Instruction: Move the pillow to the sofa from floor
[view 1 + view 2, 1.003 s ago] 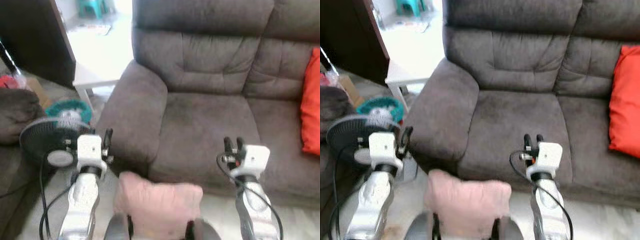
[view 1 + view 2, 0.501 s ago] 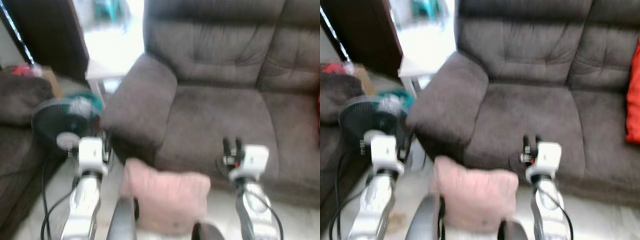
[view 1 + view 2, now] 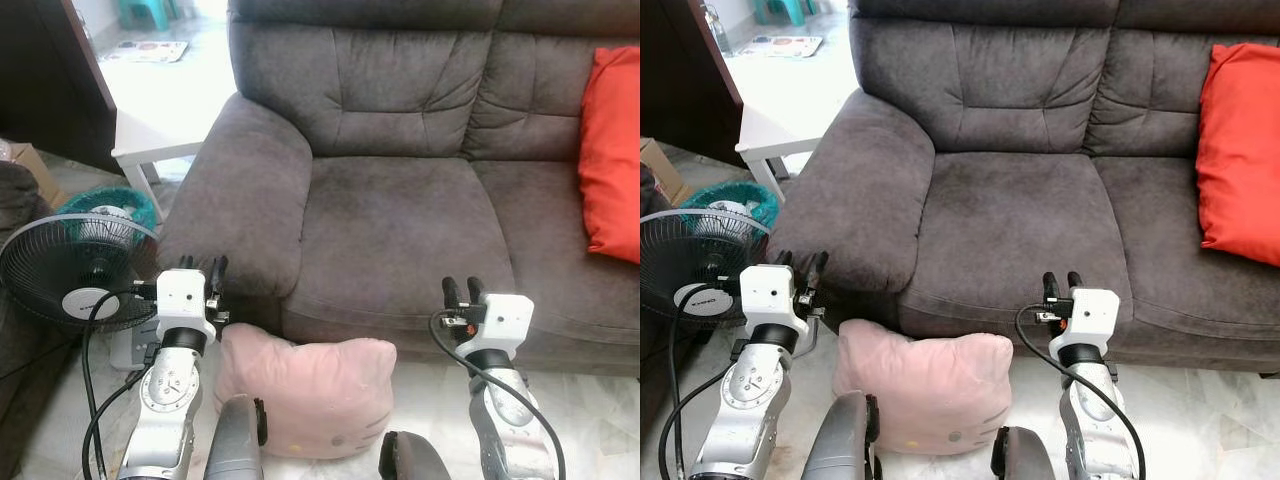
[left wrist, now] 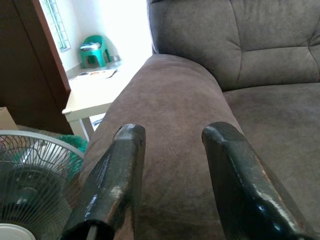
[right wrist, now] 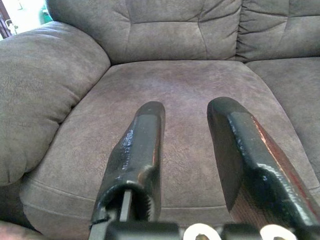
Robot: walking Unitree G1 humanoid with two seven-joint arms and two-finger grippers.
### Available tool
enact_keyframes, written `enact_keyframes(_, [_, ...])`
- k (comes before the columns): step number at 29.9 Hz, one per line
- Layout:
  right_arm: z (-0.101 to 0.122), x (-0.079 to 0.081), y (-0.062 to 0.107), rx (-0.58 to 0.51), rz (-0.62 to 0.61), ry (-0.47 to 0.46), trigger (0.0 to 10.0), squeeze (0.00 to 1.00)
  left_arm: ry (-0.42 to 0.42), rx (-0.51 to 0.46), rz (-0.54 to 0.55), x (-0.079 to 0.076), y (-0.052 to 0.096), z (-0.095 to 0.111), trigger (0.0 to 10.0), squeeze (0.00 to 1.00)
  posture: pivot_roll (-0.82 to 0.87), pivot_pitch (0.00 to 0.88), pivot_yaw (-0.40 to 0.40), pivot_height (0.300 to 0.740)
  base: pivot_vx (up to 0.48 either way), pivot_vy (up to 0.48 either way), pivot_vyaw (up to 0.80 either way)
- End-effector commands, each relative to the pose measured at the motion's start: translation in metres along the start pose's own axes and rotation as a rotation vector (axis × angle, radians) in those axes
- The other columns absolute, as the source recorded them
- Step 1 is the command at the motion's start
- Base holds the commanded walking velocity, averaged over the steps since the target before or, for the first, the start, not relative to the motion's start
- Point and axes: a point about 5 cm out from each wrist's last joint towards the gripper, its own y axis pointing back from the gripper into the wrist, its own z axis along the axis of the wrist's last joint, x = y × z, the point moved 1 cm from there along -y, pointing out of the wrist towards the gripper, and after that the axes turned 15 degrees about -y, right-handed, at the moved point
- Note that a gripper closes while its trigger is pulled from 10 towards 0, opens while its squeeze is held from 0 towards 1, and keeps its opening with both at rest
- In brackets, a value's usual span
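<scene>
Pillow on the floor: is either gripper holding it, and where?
No. The pillow lies unheld; left gripper and right gripper are open on either side of it.

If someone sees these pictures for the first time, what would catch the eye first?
Probably the bright orange-red cushion at the right end of the dark grey fabric sofa. Next, the pale pink cat-face pillow on the floor against the sofa's front, between the open left pincer and open right pincer.
</scene>
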Motion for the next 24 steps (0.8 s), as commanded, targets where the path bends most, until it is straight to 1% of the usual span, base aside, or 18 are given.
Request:
enact_keyframes(1, [-0.0003, 0.0024, -0.0010, 0.009, 0.010, -0.001, 10.0, 0.00, -0.001, 0.018, 0.002, 0.0016, 0.0010, -0.0028, 10.0, 0.00, 0.10, 0.085, -0.013, 0.567, 0.000, 0.000, 0.00])
enact_keyframes(6, [-0.0014, 0.0041, -0.0011, 0.016, 0.020, 0.001, 10.0, 0.00, 0.000, 0.018, 0.002, 0.0015, 0.0008, -0.0027, 10.0, 0.00, 0.10, 0.086, -0.013, 0.548, 0.000, 0.000, 0.00])
enact_keyframes(11, [-0.0016, 0.0047, -0.0011, 0.018, 0.023, 0.002, 10.0, 0.00, 0.000, 0.018, 0.002, 0.0014, 0.0008, -0.0028, 10.0, 0.00, 0.10, 0.086, -0.013, 0.538, 0.000, 0.000, 0.00])
enact_keyframes(24, [-0.0021, 0.0050, 0.0012, 0.014, 0.039, 0.022, 10.0, 0.00, 0.015, 0.048, 0.013, 0.0030, 0.0004, -0.0082, 10.0, 0.00, 0.10, 0.091, -0.013, 0.538, 0.000, 0.000, 0.00])
